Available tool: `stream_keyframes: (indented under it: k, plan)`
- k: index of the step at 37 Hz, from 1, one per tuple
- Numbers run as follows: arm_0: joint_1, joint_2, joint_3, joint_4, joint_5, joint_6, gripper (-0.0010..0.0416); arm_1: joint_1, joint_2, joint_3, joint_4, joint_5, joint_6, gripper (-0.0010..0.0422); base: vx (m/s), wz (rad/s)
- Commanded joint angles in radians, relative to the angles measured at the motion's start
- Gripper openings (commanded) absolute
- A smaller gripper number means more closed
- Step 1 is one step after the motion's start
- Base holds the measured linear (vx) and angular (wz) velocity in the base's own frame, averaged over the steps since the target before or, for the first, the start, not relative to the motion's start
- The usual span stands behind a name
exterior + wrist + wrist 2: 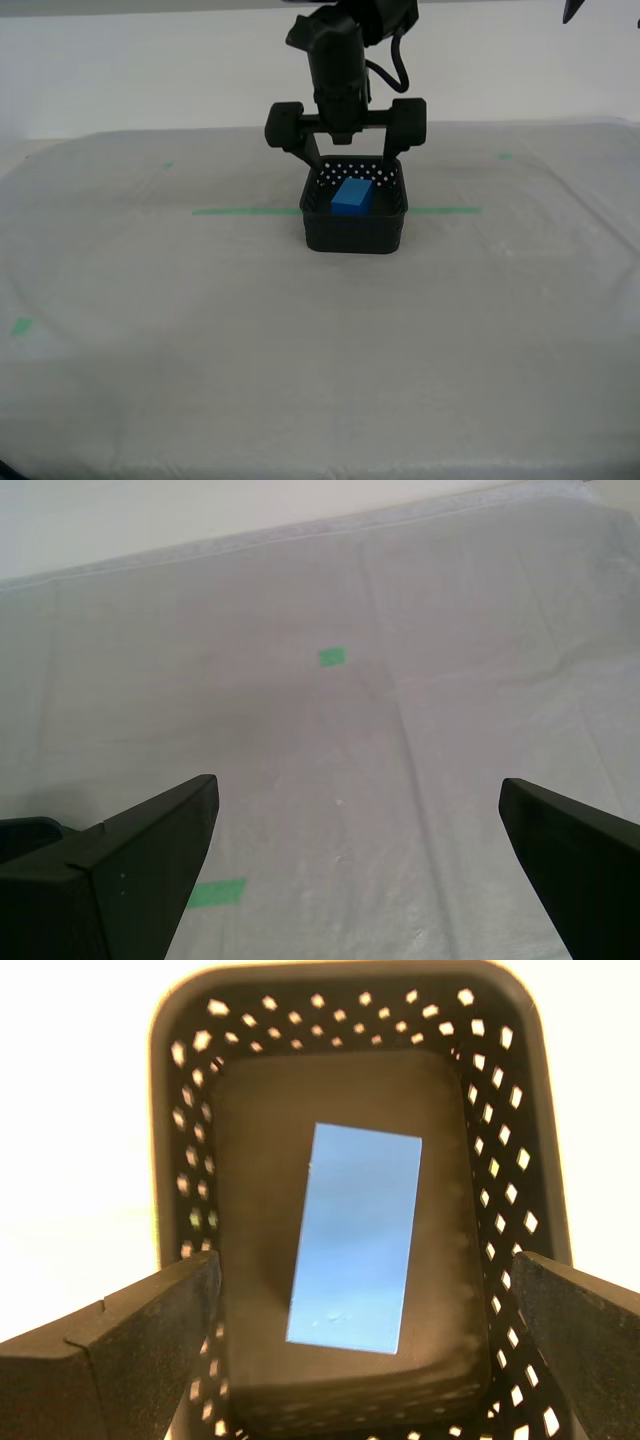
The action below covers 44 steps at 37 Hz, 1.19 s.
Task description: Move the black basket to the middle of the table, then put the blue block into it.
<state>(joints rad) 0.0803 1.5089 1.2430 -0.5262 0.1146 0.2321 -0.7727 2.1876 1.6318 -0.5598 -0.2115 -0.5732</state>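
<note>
The black basket [355,233] stands on the table [300,360] about midway across it in the exterior view, over the green tape line [245,211]. The blue block [351,195] lies flat on its floor. My second gripper [350,165] hangs just above the basket's far side, open, one finger to each side and holding nothing. Its wrist view looks straight down into the basket [190,1110], with the block [357,1238] lying free between the spread fingers [140,1340]. My first gripper [358,800] is open over bare cloth, away from the basket.
White-grey cloth covers the table [470,700]. Small green tape marks sit on it [332,656] [215,892] [21,325]. A pale wall rises behind the table's far edge. A dark part [575,10] shows at the exterior view's top right edge.
</note>
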Motion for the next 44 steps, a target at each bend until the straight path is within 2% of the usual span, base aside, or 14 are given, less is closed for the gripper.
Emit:
stream_keyframes:
  k: [1,4,11,13,18,25,31,39,44]
  plan:
    - [0.001,0.0,0.001,0.002,0.003,0.0,0.0393,-0.002,-0.031,0.0,-0.026,-0.026,0.006,0.0401,0.0,0.0]
    - [0.001,0.0,0.001,0.002,0.003,0.0,0.0394,-0.002,-0.056,0.0,-0.045,-0.039,0.013,0.0401,0.0,0.0]
    - [0.001,0.0,0.001,0.002,0.002,0.0,0.0393,-0.002,-0.132,-0.034,-0.034,-0.042,0.047,0.0401,0.0,0.0]
    - [0.001,0.0,0.001,0.002,0.003,0.0,0.0394,0.0,-0.158,-0.053,-0.029,-0.042,0.066,0.0401,0.0,0.0]
    - [0.001,0.0,0.001,0.002,0.003,0.0,0.0393,0.009,-0.248,-0.136,0.01,-0.048,0.069,0.0401,0.0,0.0]
    - [0.001,0.0,0.001,0.002,0.002,0.0,0.0394,0.032,-0.39,-0.281,0.068,-0.093,0.066,0.0401,0.0,0.0]
    - [0.001,0.0,0.001,0.003,0.002,0.0,0.0394,0.071,-0.496,-0.383,0.077,-0.095,0.087,0.0401,0.0,0.0]
    - [0.001,0.0,0.001,0.003,0.003,0.0,0.0394,0.134,-0.632,-0.513,0.09,-0.119,0.095,0.0401,0.0,0.0]
    - [0.001,0.0,0.001,0.002,0.003,0.0,0.0394,0.178,-0.714,-0.582,0.095,-0.116,0.105,0.0401,0.0,0.0]
